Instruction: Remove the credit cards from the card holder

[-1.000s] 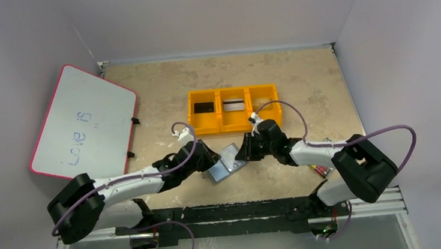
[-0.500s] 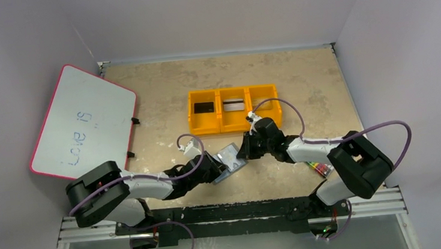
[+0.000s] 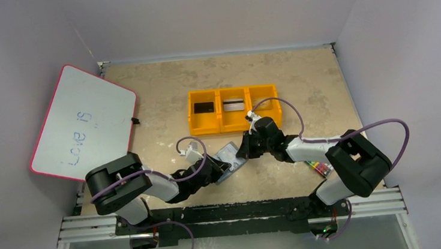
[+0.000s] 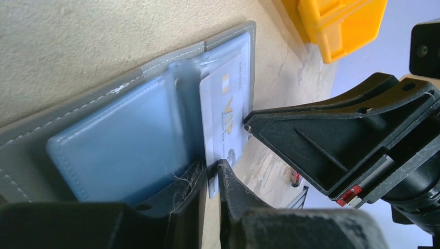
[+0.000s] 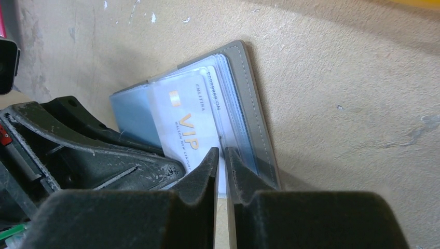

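The card holder (image 3: 231, 153) lies open between both grippers, grey outside and pale blue inside (image 4: 119, 140) (image 5: 249, 104). A silver-white credit card (image 4: 225, 104) (image 5: 187, 119) printed "VIP" sticks out of its right pocket. My left gripper (image 3: 219, 168) (image 4: 212, 174) is shut with the card's near edge between its fingers. My right gripper (image 3: 243, 154) (image 5: 221, 158) is shut on the holder's right half, at the pocket edge beside the card. A black card (image 3: 204, 107) and a silver-white card (image 3: 234, 105) lie in the yellow tray.
The yellow three-part tray (image 3: 235, 127) stands just behind the holder. A red-framed whiteboard (image 3: 82, 121) leans at the far left. A pack of crayons (image 3: 318, 168) lies under the right arm. The right gripper's body (image 4: 321, 135) crowds the left wrist view.
The left arm has folded, its shoulder swinging right and its gripper pushing slightly right and lower at the holder. The holder has shifted a little toward the tray. The right gripper has barely moved.
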Controlling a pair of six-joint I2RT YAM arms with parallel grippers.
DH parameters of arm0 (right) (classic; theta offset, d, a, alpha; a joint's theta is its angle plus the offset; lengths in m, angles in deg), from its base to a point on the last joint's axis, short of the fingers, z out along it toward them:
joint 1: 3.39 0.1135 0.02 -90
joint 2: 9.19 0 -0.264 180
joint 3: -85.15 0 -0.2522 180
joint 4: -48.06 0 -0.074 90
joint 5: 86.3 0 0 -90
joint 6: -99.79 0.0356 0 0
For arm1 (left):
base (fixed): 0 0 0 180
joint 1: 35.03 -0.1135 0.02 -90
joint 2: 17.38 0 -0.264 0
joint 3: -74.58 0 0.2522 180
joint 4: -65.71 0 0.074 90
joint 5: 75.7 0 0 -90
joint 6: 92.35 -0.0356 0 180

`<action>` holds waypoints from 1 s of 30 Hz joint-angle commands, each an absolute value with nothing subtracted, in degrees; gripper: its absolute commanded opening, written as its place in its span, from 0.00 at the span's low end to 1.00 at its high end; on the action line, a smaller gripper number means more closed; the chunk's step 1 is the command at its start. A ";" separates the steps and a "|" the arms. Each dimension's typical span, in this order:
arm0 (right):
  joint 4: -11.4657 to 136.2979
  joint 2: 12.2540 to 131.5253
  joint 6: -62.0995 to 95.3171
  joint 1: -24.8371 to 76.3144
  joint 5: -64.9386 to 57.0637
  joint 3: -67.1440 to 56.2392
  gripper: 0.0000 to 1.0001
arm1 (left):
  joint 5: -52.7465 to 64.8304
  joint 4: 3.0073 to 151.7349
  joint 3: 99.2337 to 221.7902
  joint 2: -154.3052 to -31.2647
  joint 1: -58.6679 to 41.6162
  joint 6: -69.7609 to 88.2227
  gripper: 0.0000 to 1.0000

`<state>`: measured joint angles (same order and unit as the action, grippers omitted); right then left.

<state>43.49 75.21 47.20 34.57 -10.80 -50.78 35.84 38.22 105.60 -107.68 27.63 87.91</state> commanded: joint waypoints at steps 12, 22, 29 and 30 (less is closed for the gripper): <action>44.55 75.16 45.79 34.76 -10.97 -49.71 0.11 | 40.94 37.65 104.74 -107.73 30.76 91.36 0.17; 43.80 76.06 45.70 34.76 -12.06 -49.47 0.11 | 43.26 36.34 103.35 -106.54 31.68 91.94 0.18; 43.94 76.00 45.57 34.76 -12.46 -49.14 0.11 | 43.27 32.73 102.22 -107.01 31.77 92.23 0.03; 43.97 75.98 45.57 34.76 -12.47 -49.04 0.11 | 43.16 32.31 102.20 -107.05 31.77 92.16 0.02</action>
